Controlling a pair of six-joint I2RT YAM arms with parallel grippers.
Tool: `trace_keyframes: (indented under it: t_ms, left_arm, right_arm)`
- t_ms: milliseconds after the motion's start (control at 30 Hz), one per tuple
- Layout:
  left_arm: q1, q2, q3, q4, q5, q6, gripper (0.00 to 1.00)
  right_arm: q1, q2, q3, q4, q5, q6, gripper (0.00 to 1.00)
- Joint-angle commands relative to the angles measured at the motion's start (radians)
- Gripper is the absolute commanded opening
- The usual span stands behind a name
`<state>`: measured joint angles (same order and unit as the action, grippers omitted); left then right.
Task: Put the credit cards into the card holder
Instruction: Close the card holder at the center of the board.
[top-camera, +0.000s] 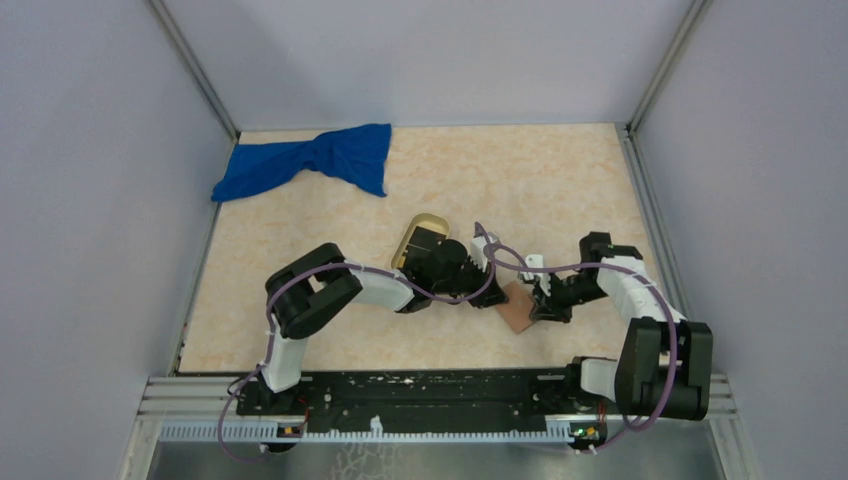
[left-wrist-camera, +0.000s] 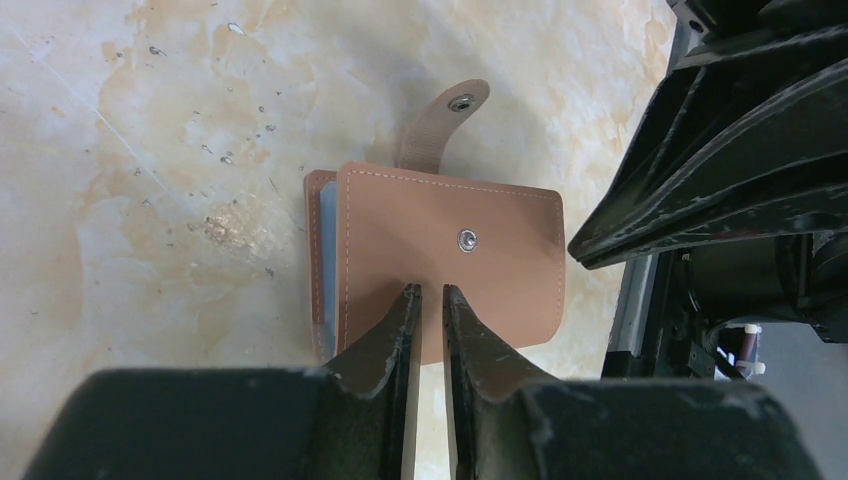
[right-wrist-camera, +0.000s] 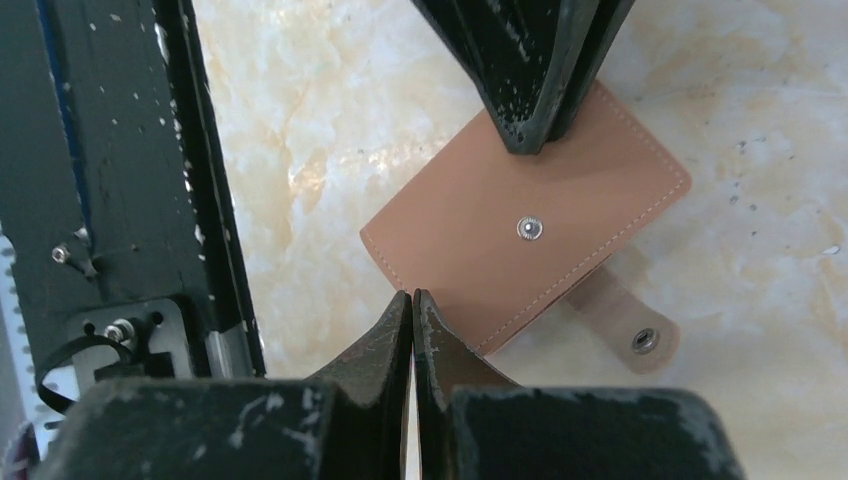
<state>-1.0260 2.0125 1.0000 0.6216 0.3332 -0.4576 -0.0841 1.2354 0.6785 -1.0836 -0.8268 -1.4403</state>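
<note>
The card holder (top-camera: 517, 308) is a reddish-brown wallet lying folded on the table, its snap strap (left-wrist-camera: 445, 125) loose and unfastened. A blue-grey inner edge shows at its side (left-wrist-camera: 325, 260). My left gripper (left-wrist-camera: 427, 290) is steeply tilted, its tips just over the cover (left-wrist-camera: 480, 250), fingers a narrow gap apart with nothing between them. My right gripper (right-wrist-camera: 412, 293) is shut and empty, its tips at the cover's near edge (right-wrist-camera: 500, 250). Both grippers meet over the wallet in the top view, the left (top-camera: 495, 288) and the right (top-camera: 541, 300). The credit cards are out of view.
An oval tan tray (top-camera: 418, 238) lies just behind the left arm's wrist, partly covered by it. A crumpled blue cloth (top-camera: 310, 165) lies at the far left of the table. Grey walls close three sides, and the black base rail (top-camera: 430, 395) runs along the near edge.
</note>
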Motion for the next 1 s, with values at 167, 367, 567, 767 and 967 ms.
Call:
trace_keyframes:
  t_ms: [167,367,567,767,967]
  left_arm:
    - [-0.002,0.035,0.017,0.056,0.022,-0.059,0.18]
    - [-0.002,0.042,0.015,0.112,0.049,-0.094,0.17]
    - [-0.002,0.069,0.019,0.127,0.014,-0.127,0.14]
    - [-0.003,0.076,0.002,0.102,-0.026,-0.148,0.07]
    - [-0.002,0.081,-0.015,0.099,-0.047,-0.168,0.05]
  right_arm:
    - [0.036,0.037,-0.029,0.140,0.125,0.019,0.00]
    - [0.043,0.045,-0.031,0.142,0.133,0.011,0.00]
    - [0.044,0.035,-0.032,0.135,0.116,-0.007,0.00]
    - [0.040,0.034,0.021,0.090,0.021,0.007,0.01]
    - [-0.037,0.053,0.106,0.058,-0.104,0.115,0.06]
